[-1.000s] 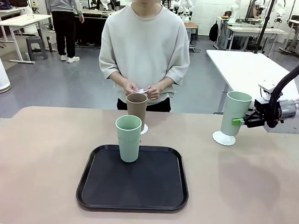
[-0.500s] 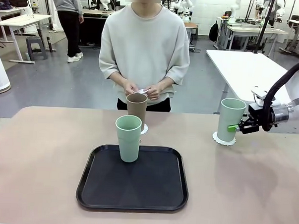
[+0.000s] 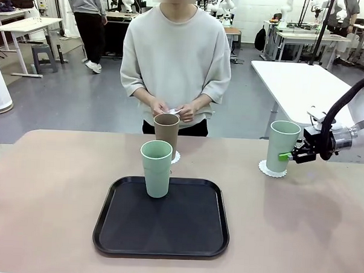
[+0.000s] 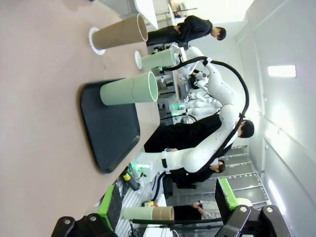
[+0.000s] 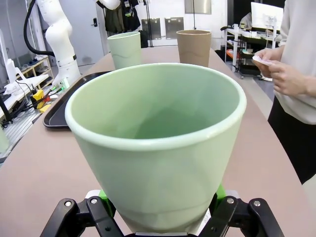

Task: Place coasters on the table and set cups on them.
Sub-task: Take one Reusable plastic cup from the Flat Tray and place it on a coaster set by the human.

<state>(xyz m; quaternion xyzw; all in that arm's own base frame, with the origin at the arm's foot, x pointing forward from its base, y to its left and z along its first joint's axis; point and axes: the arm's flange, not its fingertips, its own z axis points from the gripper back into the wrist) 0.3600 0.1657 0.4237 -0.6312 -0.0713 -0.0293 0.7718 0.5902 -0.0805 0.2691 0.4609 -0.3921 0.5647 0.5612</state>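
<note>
On the right of the beige table (image 3: 46,197) a mint green cup (image 3: 282,146) stands upright on a white lacy coaster (image 3: 272,170). My right gripper (image 3: 288,156) is shut on its lower wall from the right. In the right wrist view that cup (image 5: 158,143) sits between the green pads of my right gripper (image 5: 160,197). A brown cup (image 3: 166,128) stands on another coaster (image 3: 175,157) at the far middle. The second mint cup (image 3: 156,168) stands on the black tray (image 3: 123,230). The person's hands hold a white coaster (image 3: 173,111). My left gripper (image 4: 165,217) is open, well short of the tray.
The person stands at the far edge behind the brown cup. A white-topped table (image 3: 299,81) stands beyond the right corner. Bare tabletop lies left of the tray and along the near edge.
My right gripper has lowered the mint cup onto the right coaster and brought it upright. The person's hands and the other cups have stayed put.
</note>
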